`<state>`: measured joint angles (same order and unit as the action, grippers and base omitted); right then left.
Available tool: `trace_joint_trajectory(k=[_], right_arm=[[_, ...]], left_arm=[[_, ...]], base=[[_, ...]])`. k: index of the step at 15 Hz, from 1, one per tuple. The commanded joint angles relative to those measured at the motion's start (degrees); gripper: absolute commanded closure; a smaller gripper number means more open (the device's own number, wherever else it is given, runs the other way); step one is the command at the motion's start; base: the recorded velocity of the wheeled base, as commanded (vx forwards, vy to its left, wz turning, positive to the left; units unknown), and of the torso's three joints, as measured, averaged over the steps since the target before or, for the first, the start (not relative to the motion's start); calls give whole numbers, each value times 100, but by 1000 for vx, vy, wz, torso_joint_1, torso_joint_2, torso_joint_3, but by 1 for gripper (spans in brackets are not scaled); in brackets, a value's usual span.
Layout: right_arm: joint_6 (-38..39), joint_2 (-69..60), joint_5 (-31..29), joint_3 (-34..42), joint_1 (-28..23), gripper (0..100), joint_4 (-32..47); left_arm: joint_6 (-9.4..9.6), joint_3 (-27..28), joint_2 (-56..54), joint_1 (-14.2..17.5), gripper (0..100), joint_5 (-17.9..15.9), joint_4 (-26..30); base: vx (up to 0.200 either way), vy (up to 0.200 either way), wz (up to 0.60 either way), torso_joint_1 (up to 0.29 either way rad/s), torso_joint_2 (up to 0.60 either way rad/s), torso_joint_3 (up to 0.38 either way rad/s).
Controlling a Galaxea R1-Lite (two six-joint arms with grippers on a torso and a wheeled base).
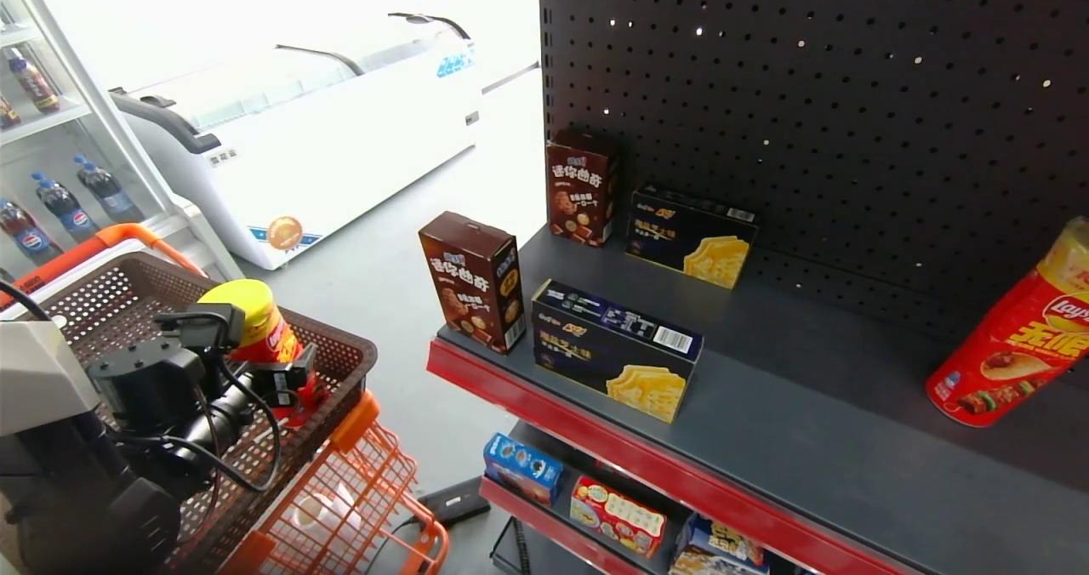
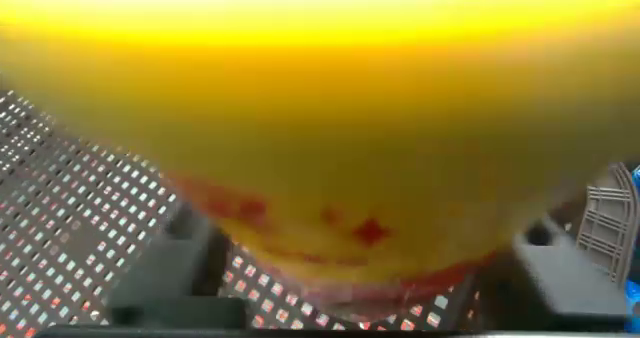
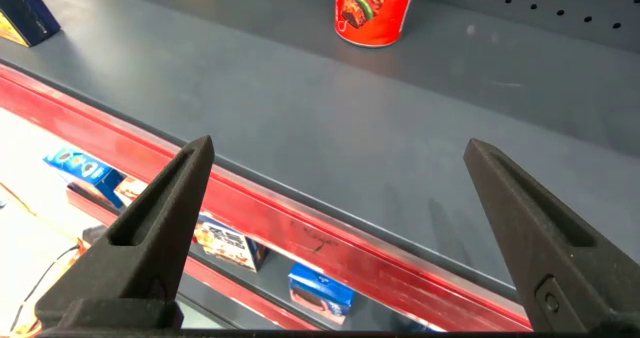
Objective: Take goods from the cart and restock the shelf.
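Note:
A red chips can with a yellow lid [image 1: 252, 323] stands upright in the brown cart basket [image 1: 111, 290] at the left. My left gripper [image 1: 287, 378] is closing around the can. In the left wrist view the yellow lid [image 2: 320, 128] looms close between the two fingers [image 2: 165, 268]. My right gripper [image 3: 338, 150] is open with nothing between its fingers, hovering over the dark shelf board [image 3: 300, 108] near its red front edge. A second red chips can [image 1: 1012, 345] stands on the shelf at the right; in the right wrist view this second can [image 3: 372, 8] is beyond the gripper.
On the shelf [image 1: 808, 405] stand two brown cookie boxes [image 1: 473, 279] and two dark blue cracker boxes [image 1: 614, 350], with a black pegboard [image 1: 808, 90] behind. Lower shelves hold small packs [image 1: 523, 466]. A white freezer [image 1: 323, 124] and a drinks cooler stand behind the orange cart.

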<state>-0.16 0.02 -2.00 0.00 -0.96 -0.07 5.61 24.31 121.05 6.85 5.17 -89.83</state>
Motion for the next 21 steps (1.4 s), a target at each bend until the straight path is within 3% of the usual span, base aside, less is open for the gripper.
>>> trace_joint_trajectory(k=[1, 3, 6, 9, 13, 14, 18, 19, 20, 21], right_arm=[[-2, -2, -2, 0, 0, 0, -1], [-2, -2, -2, 0, 0, 0, -1], [-2, -2, -2, 0, 0, 0, -1], [-2, -2, -2, 0, 0, 0, -1], [-2, -2, -2, 0, 0, 0, -1], [-2, -2, -2, 0, 0, 0, -1], [-2, -2, -2, 0, 0, 0, -1], [-2, -2, -2, 0, 0, 0, -1], [-2, -2, -2, 0, 0, 0, -1], [-2, -2, -2, 0, 0, 0, -1]], left_arm=[[11, 127, 173, 0, 100, 2, -17], [28, 127, 164, 0, 100, 10, -17], [19, 153, 94, -44, 100, 371, -17], [19, 285, -644, -105, 100, 388, 10], [19, 663, -2095, -377, 100, 283, 1407], [-16, 707, -2464, -536, 100, 169, 1759], [19, 628, -3132, -1371, 100, 98, 2005], [2, 628, -3413, -1573, 100, 54, 2321], [-42, 540, -3773, -1933, 100, 2, 2523], [-42, 514, -3879, -2003, 100, -16, 2585]], base=[[0, 0, 0, 0, 0, 0], [0, 0, 0, 0, 0, 0], [0, 0, 0, 0, 0, 0], [0, 0, 0, 0, 0, 0], [0, 0, 0, 0, 0, 0], [0, 0, 0, 0, 0, 0], [0, 0, 0, 0, 0, 0], [0, 0, 0, 0, 0, 0], [0, 0, 0, 0, 0, 0], [0, 0, 0, 0, 0, 0]])
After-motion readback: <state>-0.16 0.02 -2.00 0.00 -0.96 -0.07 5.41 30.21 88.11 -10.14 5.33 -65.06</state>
